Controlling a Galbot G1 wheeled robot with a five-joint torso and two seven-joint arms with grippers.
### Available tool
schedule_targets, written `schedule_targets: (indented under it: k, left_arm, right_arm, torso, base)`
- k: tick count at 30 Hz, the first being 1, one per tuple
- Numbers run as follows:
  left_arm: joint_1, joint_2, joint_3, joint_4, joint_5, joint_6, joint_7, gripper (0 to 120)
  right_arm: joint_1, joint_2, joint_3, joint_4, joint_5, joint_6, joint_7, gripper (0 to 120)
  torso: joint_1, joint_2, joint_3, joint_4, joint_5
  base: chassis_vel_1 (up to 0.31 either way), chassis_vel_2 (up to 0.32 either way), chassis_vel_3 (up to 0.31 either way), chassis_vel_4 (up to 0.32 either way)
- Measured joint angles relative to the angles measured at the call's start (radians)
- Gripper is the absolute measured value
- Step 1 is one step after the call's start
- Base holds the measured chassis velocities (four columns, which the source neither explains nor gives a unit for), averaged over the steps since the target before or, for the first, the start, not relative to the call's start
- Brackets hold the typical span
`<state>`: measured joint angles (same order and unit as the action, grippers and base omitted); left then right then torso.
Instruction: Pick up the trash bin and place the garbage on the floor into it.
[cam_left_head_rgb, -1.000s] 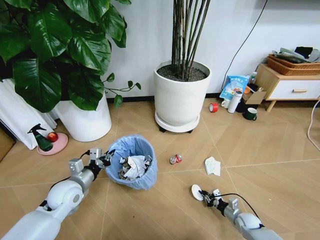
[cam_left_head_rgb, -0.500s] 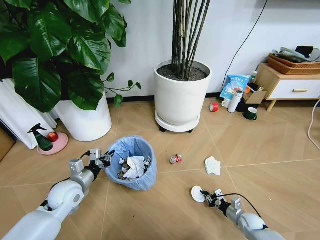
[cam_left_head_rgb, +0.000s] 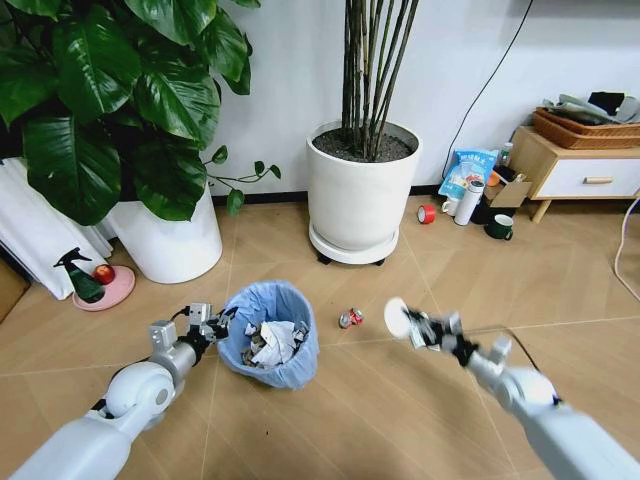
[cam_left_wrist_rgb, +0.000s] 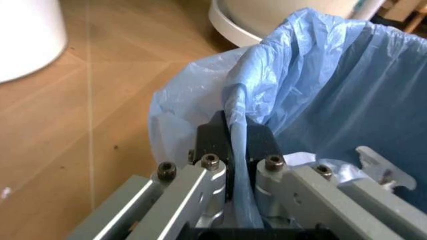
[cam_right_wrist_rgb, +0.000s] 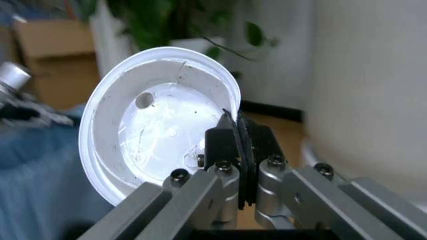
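Observation:
The trash bin (cam_left_head_rgb: 270, 345), lined with a light-blue bag (cam_left_wrist_rgb: 313, 75), stands on the chevron wood floor (cam_left_head_rgb: 400, 420) with crumpled white garbage inside. My left gripper (cam_left_head_rgb: 217, 324) is shut on the bag-covered rim at the bin's left side; in the left wrist view its jaws (cam_left_wrist_rgb: 235, 131) pinch the blue plastic. My right gripper (cam_left_head_rgb: 414, 326) is raised off the floor to the right of the bin, shut on the edge of a white round lid (cam_left_head_rgb: 396, 317) (cam_right_wrist_rgb: 157, 137). A tiny red-silver piece (cam_left_head_rgb: 350, 318) lies on the floor between bin and lid.
A large white plant pot on a wheeled base (cam_left_head_rgb: 361, 195) stands behind the bin, another white pot (cam_left_head_rgb: 170, 240) at the left. A green spray bottle (cam_left_head_rgb: 78, 275) sits at far left. A red tape roll (cam_left_head_rgb: 427, 214), a green mug (cam_left_head_rgb: 501, 228) and a wooden cabinet (cam_left_head_rgb: 580, 170) are at the back right.
My right gripper has risen from the floor with the white lid and moved toward the bin. The bin and left gripper have shifted only slightly in the picture.

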<state>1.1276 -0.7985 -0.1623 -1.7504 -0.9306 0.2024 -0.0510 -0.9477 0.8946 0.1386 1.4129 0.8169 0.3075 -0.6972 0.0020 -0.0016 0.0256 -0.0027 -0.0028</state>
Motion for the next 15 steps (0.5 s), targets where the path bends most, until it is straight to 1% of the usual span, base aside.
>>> schedule_targets:
  k: [1,2,3,4,5,6,7,8,9,10,11,12,13,14,15]
  left_arm:
    - [0.000,0.000,0.000,0.000,0.000,0.000,0.000,0]
    - [-0.004,0.004,0.006,0.000,-0.003,0.000,0.000,0]
    - [-0.008,0.008,0.009,0.001,-0.006,0.000,0.001,0]
    - [-0.011,0.009,0.010,0.001,-0.008,0.000,0.001,0]
    - [-0.011,0.009,0.010,0.001,-0.008,0.000,0.001,0]
    - [-0.013,0.010,0.011,0.002,-0.009,0.000,0.001,0]
    - [-0.015,0.010,0.011,0.003,-0.013,0.000,0.002,0]
    - [-0.016,0.009,0.010,0.003,-0.015,0.000,0.002,0]
    - [-0.016,0.009,0.010,0.003,-0.015,0.000,0.002,0]
    - [-0.016,0.008,0.007,0.003,-0.019,0.000,0.002,0]
    - [-0.016,0.005,0.004,0.003,-0.021,0.000,0.002,0]
    - [-0.015,0.003,0.002,0.003,-0.022,0.000,0.002,0]
    - [-0.013,0.002,-0.001,0.004,-0.022,0.000,0.002,0]
    - [-0.013,0.002,-0.001,0.004,-0.022,0.000,0.002,0]
    - [-0.010,0.002,-0.002,0.005,-0.021,-0.001,0.002,0]
  right_arm:
    - [0.000,0.000,0.000,0.000,0.000,0.000,0.000,0]
    - [0.066,0.000,-0.056,0.000,0.037,0.007,-0.019,0]
    - [0.133,0.004,-0.113,-0.008,0.068,0.017,-0.040,0]
    - [0.163,0.009,-0.139,-0.016,0.079,0.020,-0.050,0]
    - [0.163,0.009,-0.139,-0.016,0.079,0.020,-0.050,0]
    - [0.206,0.018,-0.176,-0.029,0.093,0.025,-0.066,0]
    - [0.265,0.039,-0.234,-0.055,0.110,0.033,-0.092,0]
    - [0.288,0.049,-0.258,-0.068,0.115,0.035,-0.103,0]
    - [0.288,0.049,-0.258,-0.068,0.115,0.035,-0.103,0]
    - [0.322,0.068,-0.295,-0.091,0.122,0.038,-0.118,0]
    - [0.368,0.104,-0.344,-0.129,0.126,0.039,-0.134,0]
    - [0.390,0.129,-0.369,-0.152,0.126,0.039,-0.140,0]
    - [0.424,0.173,-0.409,-0.193,0.126,0.039,-0.148,0]
    - [0.424,0.173,-0.409,-0.193,0.126,0.039,-0.148,0]
    - [0.449,0.219,-0.447,-0.232,0.124,0.039,-0.154,0]
  torso:
    - [0.000,0.000,0.000,0.0000,0.0000]
    - [0.000,0.000,0.000,0.0006,0.0008]
    - [0.000,0.000,0.000,0.0002,-0.0005]
    - [0.000,0.000,0.000,0.0003,-0.0013]
    - [0.000,0.000,0.000,0.0003,-0.0013]
    - [0.000,0.000,0.000,0.0003,-0.0015]
    - [0.000,0.000,0.000,0.0007,-0.0006]
    - [0.000,0.000,0.000,0.0009,0.0000]
    - [0.000,0.000,0.000,0.0009,0.0000]
    - [0.000,0.000,0.000,0.0006,0.0001]
    - [0.000,0.000,0.000,0.0008,-0.0006]
    - [0.000,0.000,0.000,0.0008,-0.0009]
    - [0.000,0.000,0.000,0.0007,-0.0007]
    - [0.000,0.000,0.000,0.0007,-0.0007]
    - [0.000,0.000,0.000,0.0009,-0.0002]
  base:
    - [0.000,0.000,0.000,0.000]
    - [0.000,0.000,0.000,0.000]
    - [0.000,0.000,0.000,0.000]
    - [0.000,0.000,0.000,0.000]
    - [0.000,0.000,0.000,0.000]
    - [0.000,0.000,0.000,0.000]
    - [0.000,0.000,0.000,0.000]
    - [0.000,0.000,0.000,0.000]
    - [0.000,0.000,0.000,0.000]
    - [0.000,0.000,0.000,0.000]
    - [0.000,0.000,0.000,0.000]
    - [0.000,0.000,0.000,0.000]
    - [0.000,0.000,0.000,0.000]
    - [0.000,0.000,0.000,0.000]
    - [0.000,0.000,0.000,0.000]
